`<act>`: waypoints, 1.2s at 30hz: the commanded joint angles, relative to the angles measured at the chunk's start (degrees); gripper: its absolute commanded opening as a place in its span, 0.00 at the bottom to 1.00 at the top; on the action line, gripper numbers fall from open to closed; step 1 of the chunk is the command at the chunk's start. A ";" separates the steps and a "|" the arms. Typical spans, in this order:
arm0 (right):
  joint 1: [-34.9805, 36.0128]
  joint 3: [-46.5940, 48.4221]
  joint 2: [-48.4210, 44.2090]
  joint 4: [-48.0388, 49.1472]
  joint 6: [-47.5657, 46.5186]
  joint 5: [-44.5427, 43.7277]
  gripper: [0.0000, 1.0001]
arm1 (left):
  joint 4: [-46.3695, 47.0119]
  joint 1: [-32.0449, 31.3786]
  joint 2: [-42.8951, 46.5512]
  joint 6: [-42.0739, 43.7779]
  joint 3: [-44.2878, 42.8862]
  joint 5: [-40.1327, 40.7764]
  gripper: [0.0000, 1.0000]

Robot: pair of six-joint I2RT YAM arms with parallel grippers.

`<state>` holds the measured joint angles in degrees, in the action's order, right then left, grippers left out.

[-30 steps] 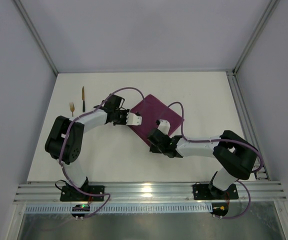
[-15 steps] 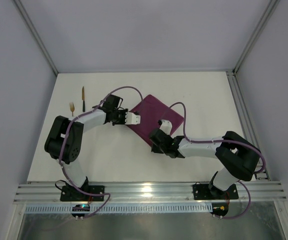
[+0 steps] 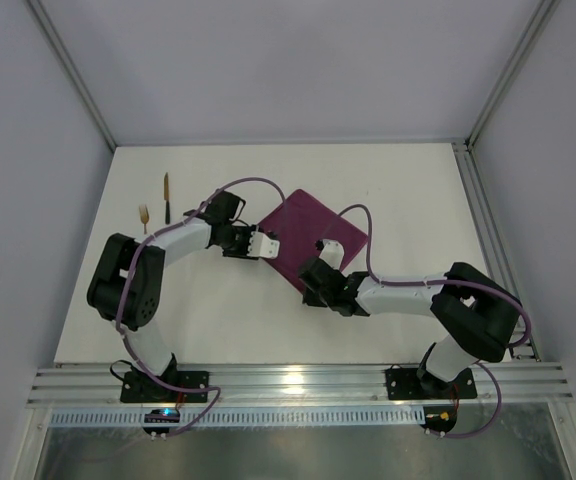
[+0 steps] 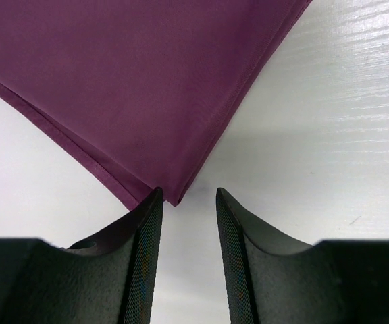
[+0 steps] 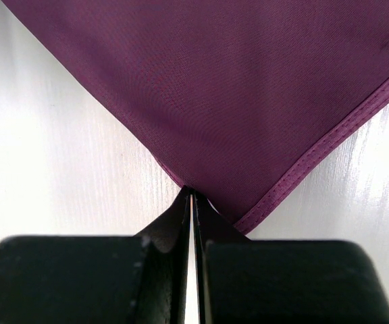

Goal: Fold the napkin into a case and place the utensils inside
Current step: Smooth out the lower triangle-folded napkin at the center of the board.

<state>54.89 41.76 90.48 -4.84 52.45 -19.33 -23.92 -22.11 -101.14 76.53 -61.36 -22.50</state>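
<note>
Found the left gripper (image 4: 186, 194) partly open, with a clear gap between its dark, ribbed fingers (image 4: 144, 256). Held nothing. Saw the near corner of the napkin (image 4: 134, 81) lying just ahead of that gap, close beside the left-hand fingertip; could not tell whether it touched.

Found the right gripper (image 5: 192, 194) closed, jaws pressed together with only a hairline seam between them. Noted an adjacent napkin corner running into the tips, pinched there as far as the wrist view showed.

Logged the napkin as magenta-purple cloth, plain, matte and finely woven, lying flat on the white table (image 3: 408, 190) near its middle, turned corner-on to the arms like a diamond. Counted two layers along one edge in the left wrist view, the lower one peeking out as a narrow strip. Noted a stitched hem along one edge in the right wrist view.

Spotted the fork (image 3: 144, 215) and knife (image 3: 166, 196), thin and gold, the knife with a dark handle, near the table's far left corner, side by side, well apart from the napkin.
</note>
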 commanded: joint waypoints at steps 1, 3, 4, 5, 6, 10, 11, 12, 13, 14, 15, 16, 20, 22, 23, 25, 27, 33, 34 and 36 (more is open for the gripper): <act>-0.14 -1.68 -0.83 -4.39 -1.38 0.00 0.04 | 0.54 -0.39 0.86 0.64 -0.77 -3.51 0.39; -0.22 -2.03 -1.09 -4.21 -1.38 0.00 0.04 | 1.33 -0.92 0.34 0.20 -0.69 -2.64 0.39; -0.31 -2.21 -1.18 -4.21 -1.38 -0.09 0.04 | 1.60 -1.01 -0.02 0.20 -0.86 -2.11 0.39; -0.23 -2.47 -1.35 -4.12 -1.21 -0.09 0.04 | 1.86 -1.09 -0.54 0.20 -1.30 -1.85 0.39; -0.31 -2.47 -1.36 -3.95 -1.29 0.00 0.04 | 2.04 -1.09 -1.50 0.02 -1.65 -1.50 0.39; -0.31 -2.65 -1.53 -3.77 -1.20 0.08 0.04 | 1.60 -1.09 -3.35 -0.86 -3.59 -0.70 0.31; -0.31 -2.73 -1.44 -3.77 -1.21 0.08 0.04 | 1.42 -1.09 -3.45 -0.86 -3.76 -0.44 0.19; -0.40 -2.73 -1.53 -3.77 -1.21 0.08 0.04 | 1.07 -1.09 -3.53 -0.86 -3.94 -0.44 0.15; -0.40 -2.73 -1.44 -3.86 -1.21 0.08 0.04 | 0.98 -1.09 -3.45 -0.86 -3.94 -0.35 0.10; -0.40 -2.91 -1.53 -3.86 -1.21 0.08 0.04 | 0.72 -1.09 -3.27 -0.77 -3.77 -0.18 0.03; -0.40 -3.00 -1.62 -3.86 -1.21 0.17 0.04 | 0.11 -1.18 -3.18 -0.68 -3.68 0.00 0.01; -0.58 -3.00 -1.62 -3.86 -1.21 0.09 0.04 | -0.24 -1.10 -3.10 -0.33 -3.59 0.00 0.00; -1.01 -3.87 -1.97 -3.68 -1.12 0.44 0.04 | -1.21 -1.09 -2.31 -0.85 -3.41 0.09 0.00; -1.10 -4.31 -2.49 -3.68 -1.03 0.44 0.04 | -0.52 -0.92 -2.04 -1.47 -3.50 -0.26 0.00; -1.19 -4.66 -2.67 -3.68 -0.94 0.52 0.04 | -0.16 -0.66 -1.78 -2.08 -3.50 -0.35 0.00; -1.28 -4.93 -3.02 -3.77 -0.85 0.52 0.04 | 0.54 -0.22 -1.78 -2.70 -3.67 -0.44 0.00; -1.28 -5.11 -3.20 -4.12 -0.85 0.44 0.04 | 0.89 0.40 -1.78 -3.40 -4.29 -0.53 0.00; -1.37 -5.55 -3.46 -4.48 -1.03 0.44 0.04 | 0.54 1.63 -1.78 -4.55 -5.08 -1.14 0.00; -1.46 -5.55 -3.38 -4.48 -1.03 0.35 0.04 | 0.46 1.72 -1.78 -4.64 -5.08 -1.31 0.00; -1.46 -5.37 -3.29 -4.48 -1.21 0.52 0.04 | 0.45 1.89 -1.86 -4.72 -4.99 -1.32 0.00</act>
<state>53.76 38.22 87.37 -3.53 52.42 -18.22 -24.25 -21.56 -104.55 72.40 -64.51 -24.16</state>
